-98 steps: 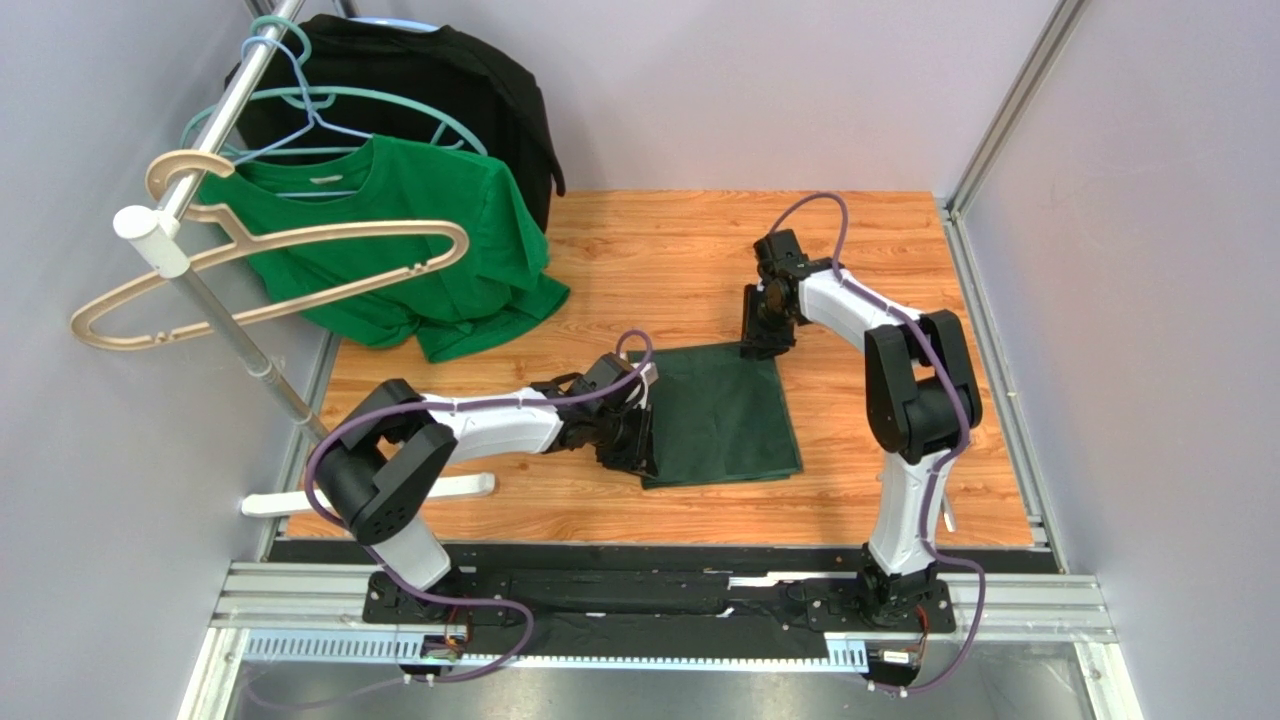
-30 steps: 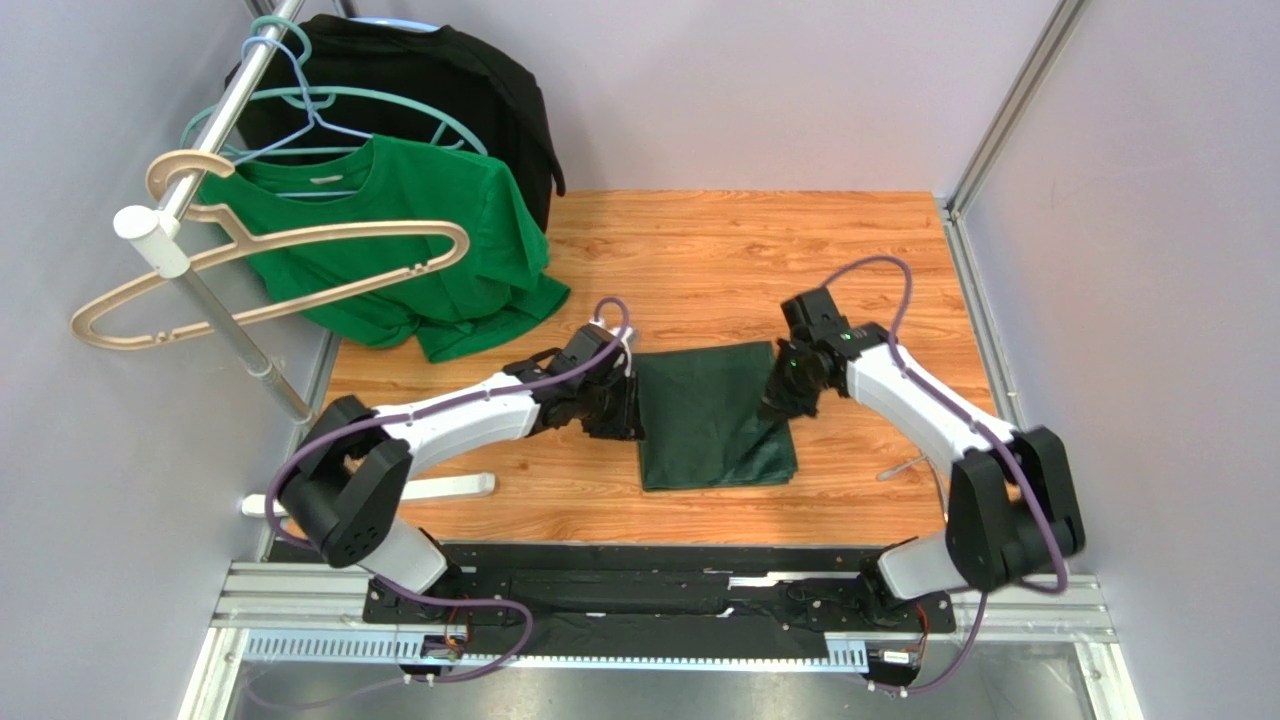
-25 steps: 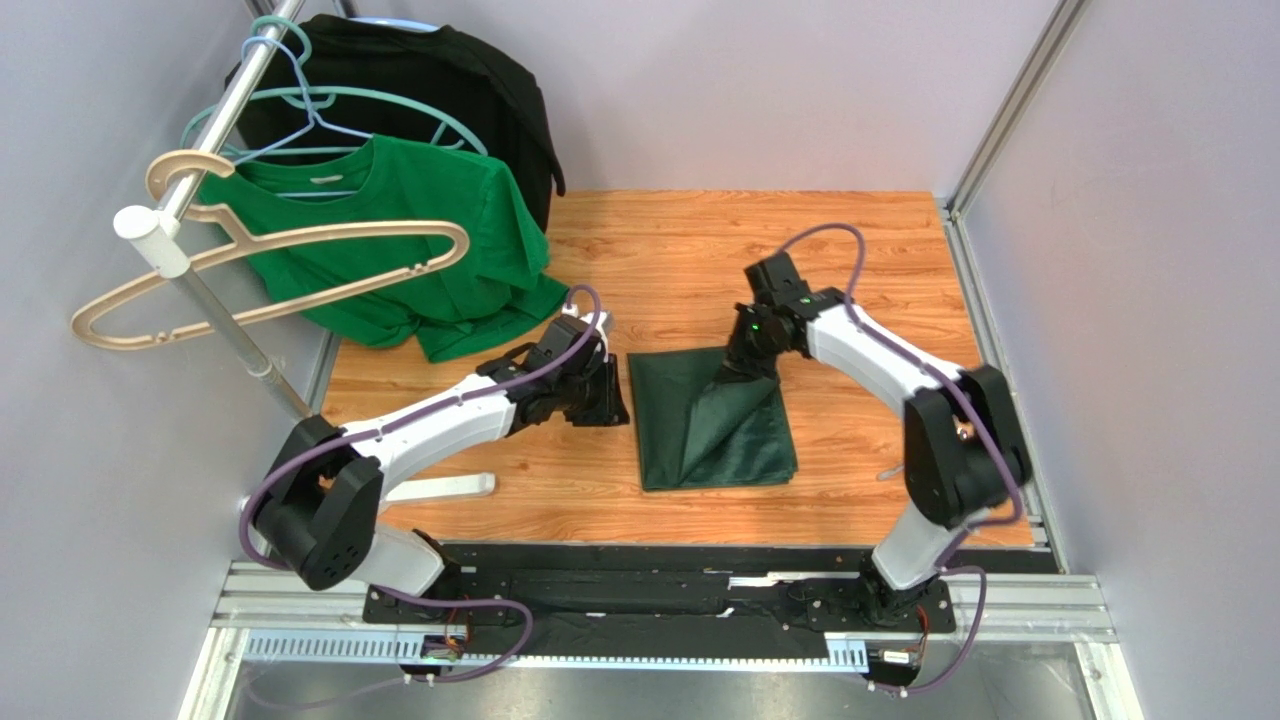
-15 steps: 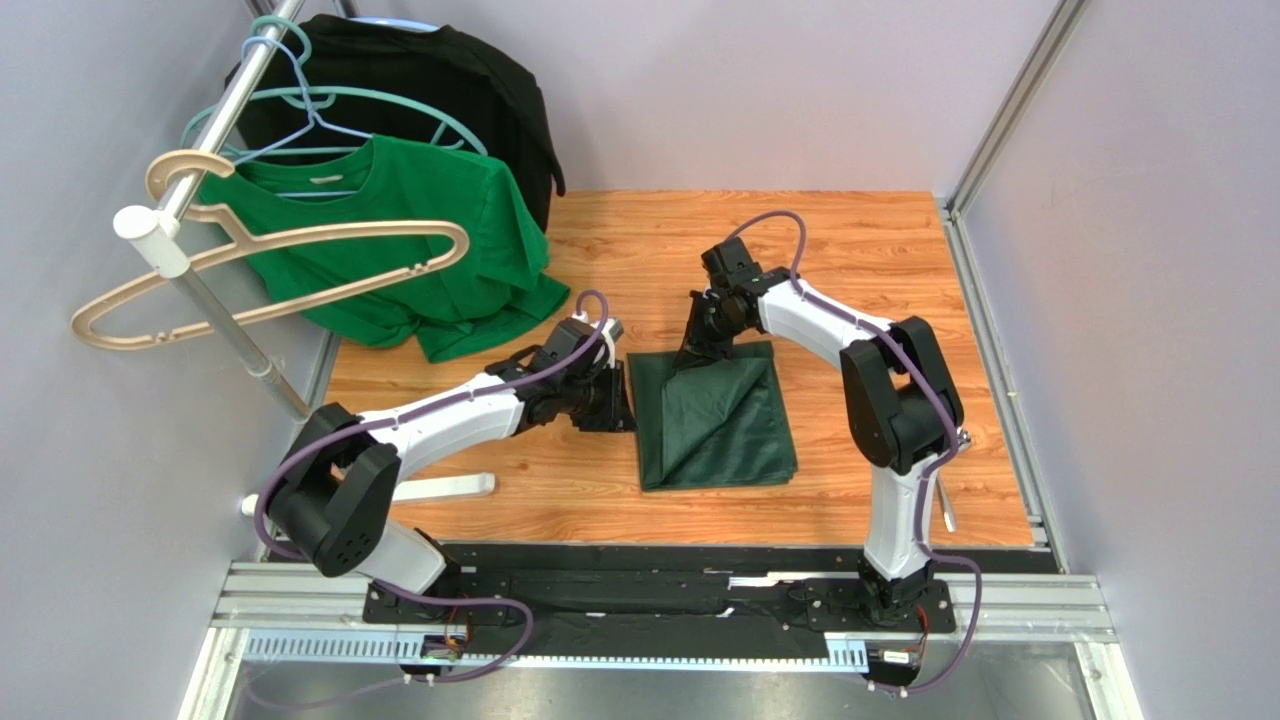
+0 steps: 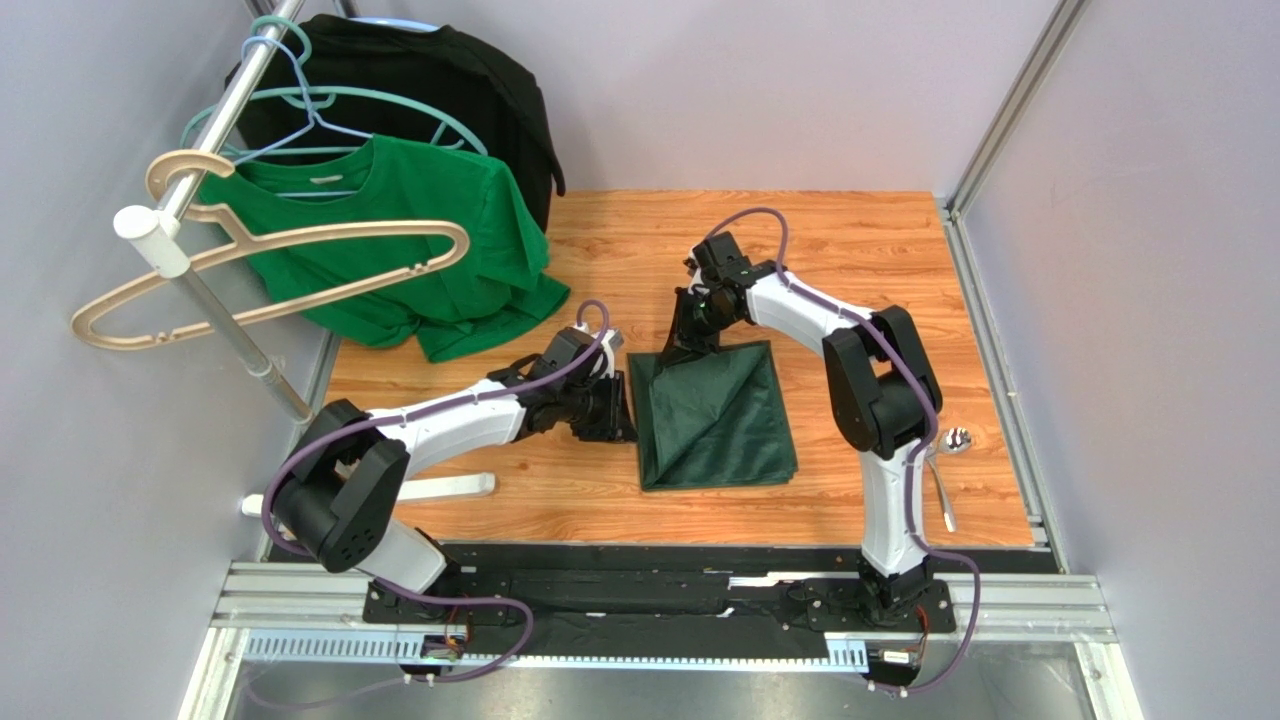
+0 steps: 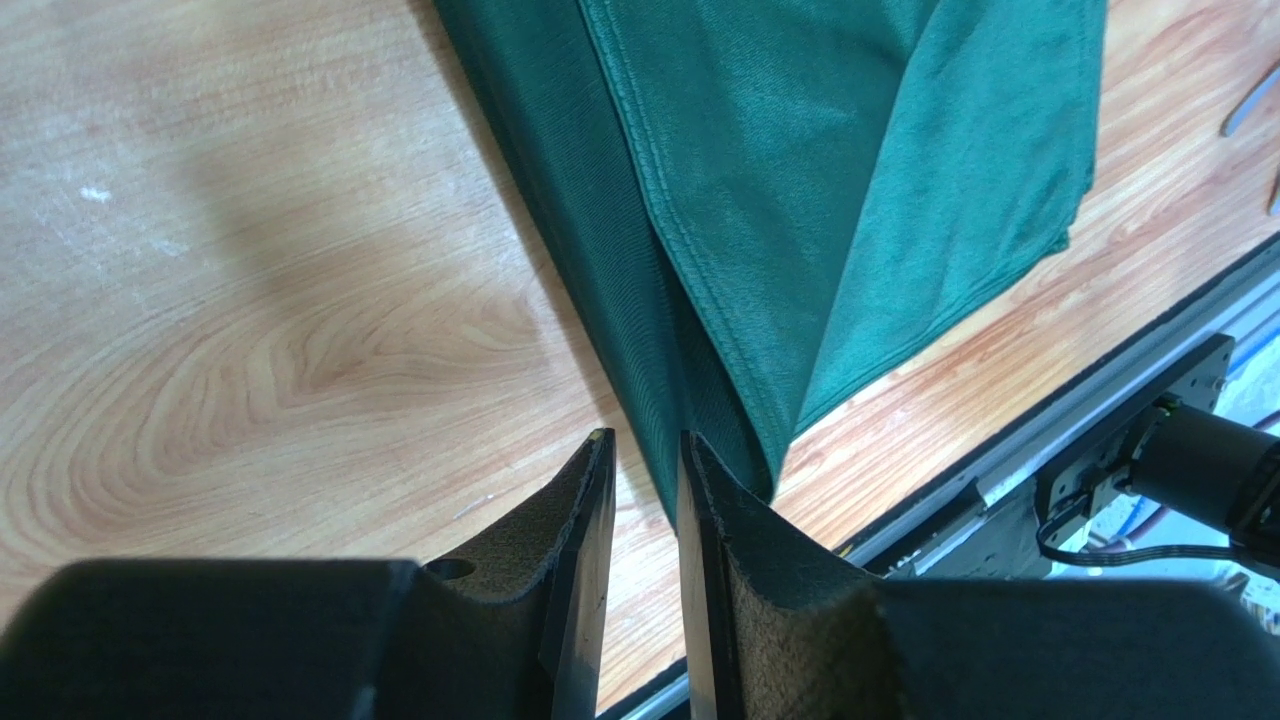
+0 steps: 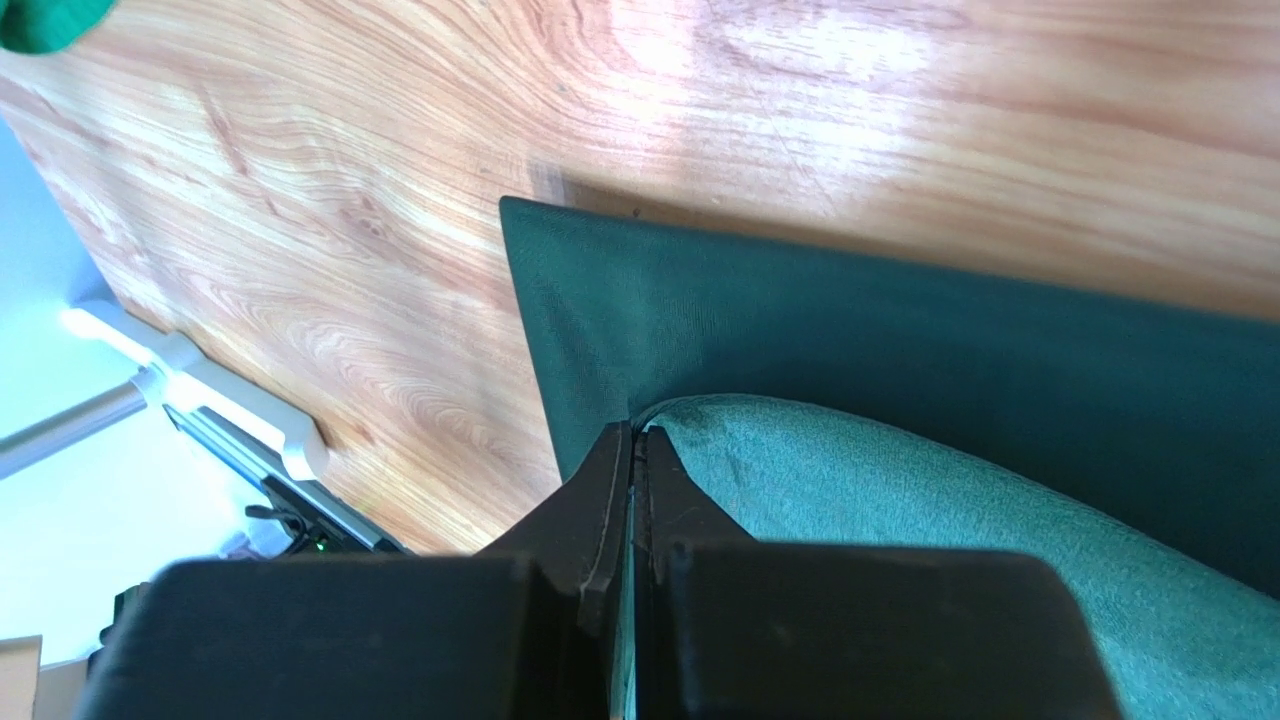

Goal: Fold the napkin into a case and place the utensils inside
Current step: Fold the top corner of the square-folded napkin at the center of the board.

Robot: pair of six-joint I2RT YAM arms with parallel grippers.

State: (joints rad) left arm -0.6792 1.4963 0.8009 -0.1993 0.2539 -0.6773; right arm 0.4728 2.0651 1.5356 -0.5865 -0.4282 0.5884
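The dark green napkin (image 5: 729, 435) lies flat in the middle of the wooden table, its top layer drawn up in a diagonal fold. My right gripper (image 5: 687, 339) sits at the napkin's far left corner, shut on the lifted layer; in the right wrist view the fingertips (image 7: 637, 438) pinch the cloth (image 7: 932, 495). My left gripper (image 5: 618, 411) rests low at the napkin's left edge. Its jaws (image 6: 643, 447) stand a little apart over bare wood, with the napkin's edge (image 6: 842, 180) just ahead of them. The metal utensils (image 5: 941, 468) lie near the table's right edge.
A brighter green T-shirt (image 5: 406, 255) and a black garment (image 5: 436, 83) hang on a rail (image 5: 226, 120) at the back left, beside a tan hanger (image 5: 256, 270). A white bar (image 5: 451, 488) lies near the left front. A metal frame rail (image 5: 984, 315) borders the right side.
My right gripper has carried the napkin's top layer from the near right across to the far left corner, making a diagonal fold. The left gripper has shifted slightly along the napkin's left edge.
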